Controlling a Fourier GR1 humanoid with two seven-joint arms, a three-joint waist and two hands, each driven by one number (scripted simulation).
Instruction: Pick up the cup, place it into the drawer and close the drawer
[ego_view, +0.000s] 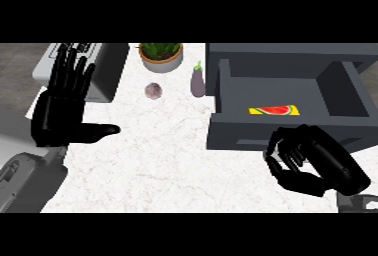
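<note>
The dark grey drawer (240, 134) stands pulled open at the right of the white counter. On its floor lies a small yellow object with a watermelon picture (274, 110), which looks like the cup. My right hand (314, 162) hovers just in front of the drawer's front panel, overlapping its lower edge. Its fingers are curled and I see nothing held inside them. At the left edge my left hand (63, 107) rests open, fingers pointing up and thumb out to the right.
A potted plant (161, 54) stands at the back of the counter. An eggplant (198, 80) stands by the drawer's left wall, and a small purplish bulb (153, 90) lies to its left. A grey appliance (103, 70) sits behind my left hand.
</note>
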